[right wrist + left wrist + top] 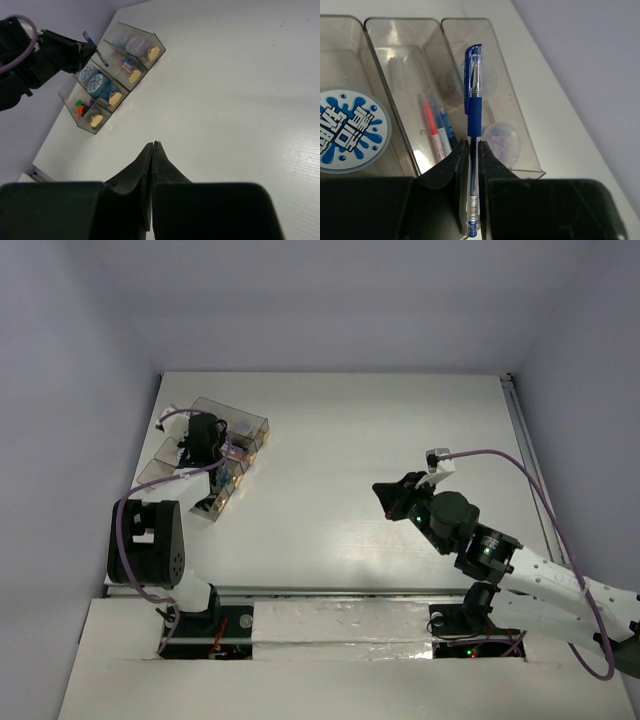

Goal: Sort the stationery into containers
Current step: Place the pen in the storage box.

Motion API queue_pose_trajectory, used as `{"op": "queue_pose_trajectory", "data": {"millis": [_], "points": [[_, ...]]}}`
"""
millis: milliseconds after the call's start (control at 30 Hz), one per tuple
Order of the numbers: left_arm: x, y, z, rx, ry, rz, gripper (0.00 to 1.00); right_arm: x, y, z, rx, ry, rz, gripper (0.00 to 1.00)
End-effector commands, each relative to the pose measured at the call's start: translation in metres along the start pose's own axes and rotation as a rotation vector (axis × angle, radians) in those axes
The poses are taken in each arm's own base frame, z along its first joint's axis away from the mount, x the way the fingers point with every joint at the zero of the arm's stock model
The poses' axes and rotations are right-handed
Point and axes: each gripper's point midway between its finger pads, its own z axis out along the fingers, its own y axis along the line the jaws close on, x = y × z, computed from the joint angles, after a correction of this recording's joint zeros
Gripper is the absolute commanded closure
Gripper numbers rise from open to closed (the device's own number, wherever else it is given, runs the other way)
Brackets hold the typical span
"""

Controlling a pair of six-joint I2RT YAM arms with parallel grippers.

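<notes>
Smoky clear plastic formed the containers (515,120), four narrow compartments joined side by side on the white surface (225,100). The left tool (472,145) hung just above them, clamped on a blue pen (474,112). It gripped the clear lower barrel, which left the capped end jutting ahead, free to go into a compartment first. The cap lay over the divider between two compartments, so I could not tell which one it was above. The pen most likely belonged with the pink and blue pens (437,131) lying in the nearer of those two. The neighbouring compartments held patterned rolls (347,130) and capped markers (80,106), each kind apart. The right tool (152,146) was closed on nothing, well apart over bare surface, probably parked clear of the left arm's work.
</notes>
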Motion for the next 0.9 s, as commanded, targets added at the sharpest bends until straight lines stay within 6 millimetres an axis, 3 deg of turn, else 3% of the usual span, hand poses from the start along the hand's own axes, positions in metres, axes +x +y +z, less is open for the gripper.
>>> {"op": "queue_pose_trajectory", "data": {"millis": [0, 133, 467, 567, 867], "points": [[-0.004, -0.015, 0.007, 0.024, 0.008, -0.057, 1.0, -0.007, 0.005, -0.001, -0.035, -0.027, 0.003, 1.0], [0.013, -0.005, 0.019, -0.006, 0.052, -0.09, 1.0, -0.005, 0.006, 0.0, -0.038, -0.02, -0.001, 1.0], [0.025, 0.013, 0.03, -0.113, 0.086, -0.119, 1.0, -0.006, 0.004, -0.001, -0.029, -0.026, 0.004, 1.0], [0.023, 0.012, 0.028, -0.105, 0.078, -0.129, 0.88, -0.013, 0.003, -0.004, -0.022, -0.047, -0.001, 1.0], [0.035, 0.015, 0.031, -0.113, 0.112, -0.152, 0.77, -0.037, -0.001, -0.017, -0.007, -0.11, -0.001, 1.0]]}}
